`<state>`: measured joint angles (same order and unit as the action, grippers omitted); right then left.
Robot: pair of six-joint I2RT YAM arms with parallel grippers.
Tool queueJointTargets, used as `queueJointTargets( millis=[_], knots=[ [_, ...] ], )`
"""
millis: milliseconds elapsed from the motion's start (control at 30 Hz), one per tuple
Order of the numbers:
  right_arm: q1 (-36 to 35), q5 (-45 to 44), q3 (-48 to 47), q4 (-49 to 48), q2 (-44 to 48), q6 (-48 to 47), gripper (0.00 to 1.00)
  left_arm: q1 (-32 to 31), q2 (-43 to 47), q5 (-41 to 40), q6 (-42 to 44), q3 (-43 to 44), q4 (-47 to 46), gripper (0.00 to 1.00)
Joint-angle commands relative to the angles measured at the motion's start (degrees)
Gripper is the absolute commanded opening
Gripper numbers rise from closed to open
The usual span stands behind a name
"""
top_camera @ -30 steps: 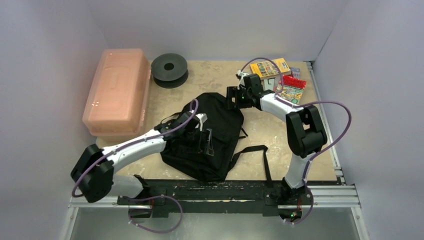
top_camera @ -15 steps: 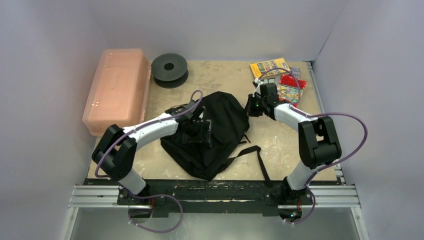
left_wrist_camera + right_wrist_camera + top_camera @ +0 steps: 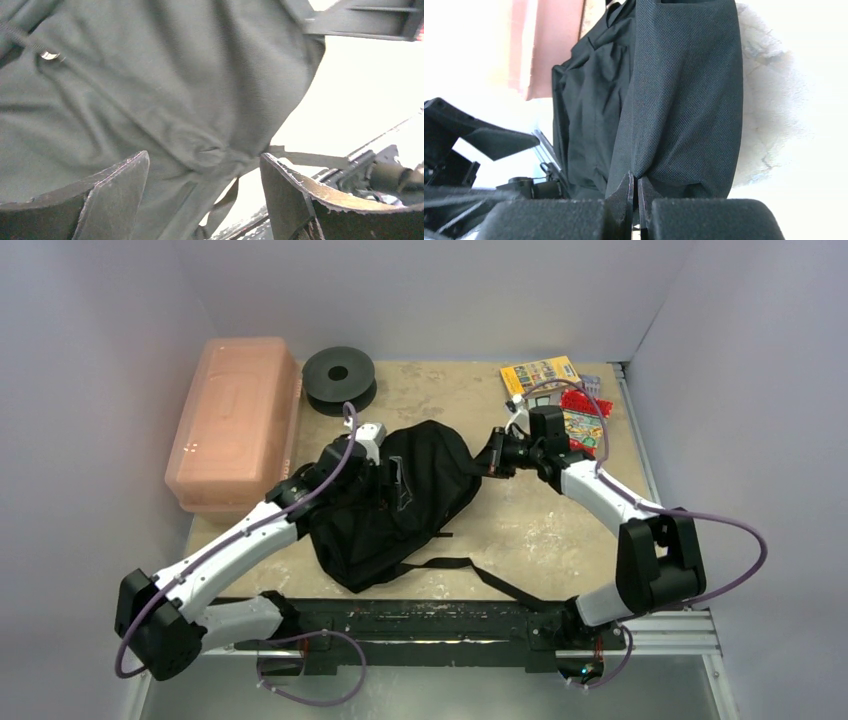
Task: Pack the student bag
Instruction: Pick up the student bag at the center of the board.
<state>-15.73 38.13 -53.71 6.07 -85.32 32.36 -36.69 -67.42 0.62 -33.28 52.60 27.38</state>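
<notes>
Student bag is lying crumpled in the middle of the bench, a bit left of center, black fabric all bunched up. One long webbing strap trails off its near edge toward the arm bases.

The left gripper is right over the upper part of the student bag. From the left wrist view its fingers are spread wide and all you see between them is dark fabric, a seam and a strap. There's a little metal zip pull up in the corner of that view. Can't really tell whether the fingers are touching the cloth or just above it.

The right gripper comes in from the right side and sits at the bag's far right edge. In the right wrist view its fingers are pressed together, and a fold of the bag's fabric runs right down into the tips, so it looks like they're pinching the edge of the cloth. From the top you can see the bag's corner drawn out to a point toward that gripper.

Other stuff on the bench: a pink translucent box along the left side, just beside the bag, and a black spool near the back wall next to it. In the far right corner there's a yellow booklet, a red pack and a colourful pack, clustered together behind the right arm, well apart from the bag.
</notes>
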Motion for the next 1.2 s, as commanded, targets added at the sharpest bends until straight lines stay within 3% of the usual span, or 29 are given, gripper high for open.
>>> queueJointTargets(
  millis=[0,100,200,333,767,833,900,1033,1067,1133,1167],
  knots=[
    [-0.2,5.3,-1.3,-2.9,3.7,4.3,0.0,-6.2,2.7,-2.1,8.2,1.2,-8.0,0.8],
    [-0.2,6.0,-0.6,-5.0,5.1,6.0,0.0,-8.5,-0.9,-1.0,8.7,3.2,-8.9,0.77],
    [-0.2,6.6,-1.5,-4.1,5.7,5.6,0.0,-9.1,-6.0,4.3,7.9,6.0,-8.6,0.63],
    [-0.1,4.9,-1.9,-2.8,7.3,4.5,0.0,-9.9,-11.6,7.0,7.9,8.4,-8.7,0.58],
    [-0.4,6.7,1.2,-3.9,9.9,4.7,0.0,-11.5,-19.4,10.9,4.2,14.6,-10.2,0.7],
    [-0.5,7.0,1.1,-3.1,9.9,4.0,0.0,-11.5,-19.8,9.0,4.3,15.4,-9.0,0.6],
    [-0.5,6.7,1.3,-2.6,10.3,3.2,0.0,-11.5,-19.8,6.3,4.9,16.4,-7.4,0.38],
    [-0.7,3.0,0.1,3.0,10.9,-2.3,0.0,-11.5,-19.2,4.7,6.3,17.0,-6.2,0.05],
    [-1.0,1.1,-0.5,5.0,11.2,-4.4,0.0,-11.5,-18.9,4.7,6.2,16.8,-6.6,0.01],
    [-1.9,-2.9,-1.1,8.3,12.0,-7.4,0.0,-11.4,-17.9,5.4,6.1,15.8,-8.8,0.0],
    [-2.2,-5.0,-1.2,9.6,12.3,-8.5,0.06,-11.4,-17.1,6.0,6.1,14.9,-10.4,0.0]
  ],
)
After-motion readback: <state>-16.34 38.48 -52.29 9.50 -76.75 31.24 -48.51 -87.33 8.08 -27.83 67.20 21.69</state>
